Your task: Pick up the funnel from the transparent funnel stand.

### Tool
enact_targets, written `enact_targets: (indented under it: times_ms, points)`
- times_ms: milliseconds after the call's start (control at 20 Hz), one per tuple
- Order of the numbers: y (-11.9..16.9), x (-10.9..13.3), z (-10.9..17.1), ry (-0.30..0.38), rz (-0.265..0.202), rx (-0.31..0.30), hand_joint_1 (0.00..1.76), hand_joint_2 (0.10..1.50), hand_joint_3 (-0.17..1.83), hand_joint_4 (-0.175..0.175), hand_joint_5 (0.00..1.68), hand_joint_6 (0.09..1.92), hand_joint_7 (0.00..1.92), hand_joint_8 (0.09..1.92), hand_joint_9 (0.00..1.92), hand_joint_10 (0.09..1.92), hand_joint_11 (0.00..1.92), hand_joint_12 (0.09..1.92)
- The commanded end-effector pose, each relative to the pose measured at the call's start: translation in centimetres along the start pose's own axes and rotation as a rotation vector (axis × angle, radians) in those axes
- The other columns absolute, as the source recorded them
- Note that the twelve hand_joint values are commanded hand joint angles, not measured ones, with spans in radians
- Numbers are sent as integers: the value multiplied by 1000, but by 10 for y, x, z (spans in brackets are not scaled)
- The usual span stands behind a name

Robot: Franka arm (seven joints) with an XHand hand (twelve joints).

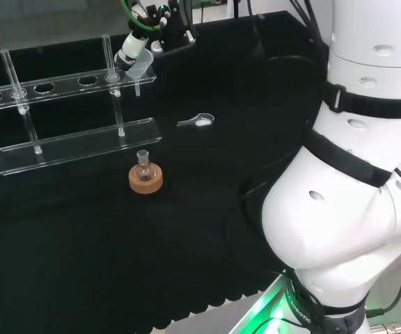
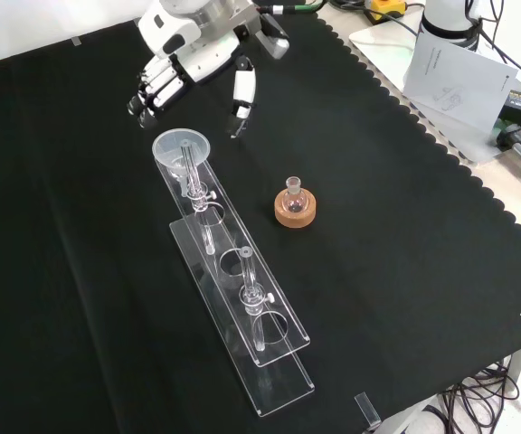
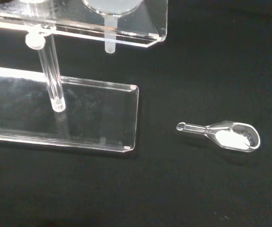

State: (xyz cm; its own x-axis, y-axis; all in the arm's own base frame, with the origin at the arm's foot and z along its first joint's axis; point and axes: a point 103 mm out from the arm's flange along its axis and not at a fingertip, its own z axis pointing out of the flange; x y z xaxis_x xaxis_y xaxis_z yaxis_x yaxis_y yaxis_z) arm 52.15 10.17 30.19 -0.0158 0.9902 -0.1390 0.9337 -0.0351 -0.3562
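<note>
In the front view the hand (image 2: 184, 56) hangs at upper centre, fingers (image 2: 241, 94) straight, with bare cloth between them and the funnel (image 2: 182, 147). In front of the funnel, the funnel stand (image 2: 242, 298) and its upright posts block the lower-centre side. The flask on its cork ring (image 2: 295, 210) stands apart, centre right.

White arm reaching to the upper left of the front view, hand (image 2: 181, 54) palm down, fingers (image 2: 149, 90) lightly bent, thumb (image 2: 241, 93) spread apart, holding nothing
</note>
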Motion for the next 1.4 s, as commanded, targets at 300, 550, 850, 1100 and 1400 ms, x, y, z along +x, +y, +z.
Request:
enact_targets:
  times_ms: [300,550,850,1100,1400]
  points:
    - [17,5,10,-24,-23,32,603,712,259,7,0,87,0,87,0,817,202,1519]
    - [22,10,17,-21,-47,39,609,704,257,20,0,87,0,87,0,856,229,1510]
    - [31,11,26,-13,-84,35,611,700,256,23,0,87,11,87,13,876,251,1500]
    - [37,10,30,-17,-65,40,613,702,257,23,0,87,23,87,25,881,263,1491]
    - [39,14,35,-19,-82,54,621,707,260,17,0,87,40,87,42,884,271,1482]
